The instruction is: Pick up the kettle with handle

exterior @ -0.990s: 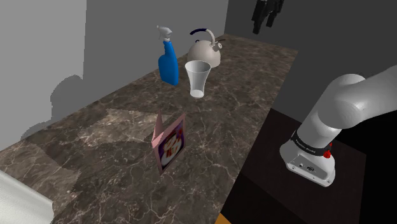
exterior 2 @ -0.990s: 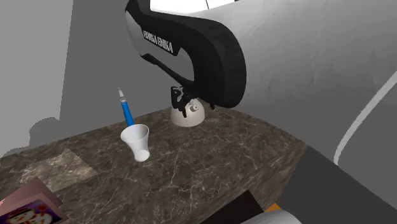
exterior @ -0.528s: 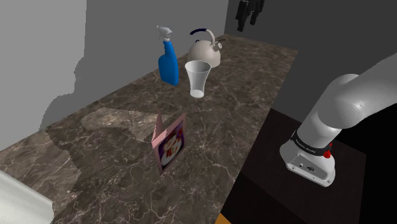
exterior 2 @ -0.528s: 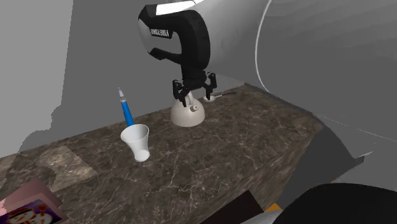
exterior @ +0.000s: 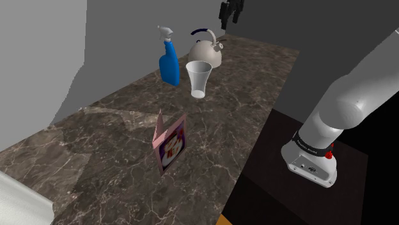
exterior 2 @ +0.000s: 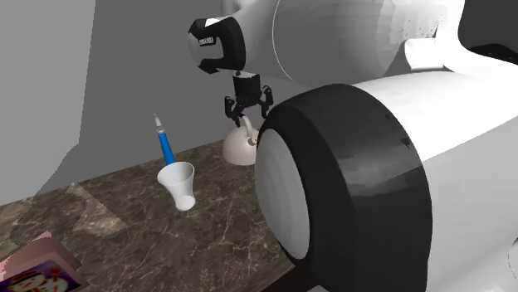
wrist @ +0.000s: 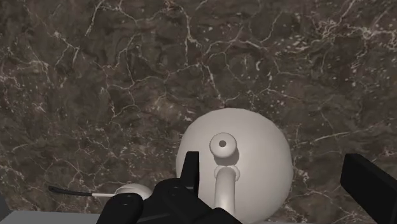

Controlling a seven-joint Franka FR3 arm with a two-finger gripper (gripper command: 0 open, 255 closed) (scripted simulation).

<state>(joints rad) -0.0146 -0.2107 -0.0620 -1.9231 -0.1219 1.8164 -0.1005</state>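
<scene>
First on the dark marble counter (exterior: 249, 102) comes a pink picture card (exterior: 170, 144), then a white cup (exterior: 199, 78) beside a blue spray bottle (exterior: 169, 62). At the far end near the wall sits the pale kettle (exterior: 206, 52). Above it hangs the gripper (exterior 2: 248, 116), fingers spread wide, clasping nothing.

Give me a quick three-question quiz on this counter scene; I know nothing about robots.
1. True or false: the gripper is shut on the kettle.
2. What colour is the spray bottle? A) blue B) red C) green
3. Fill the gap: the gripper hangs ___ the kettle.

Key: 1 false; 2 A; 3 above.
</scene>
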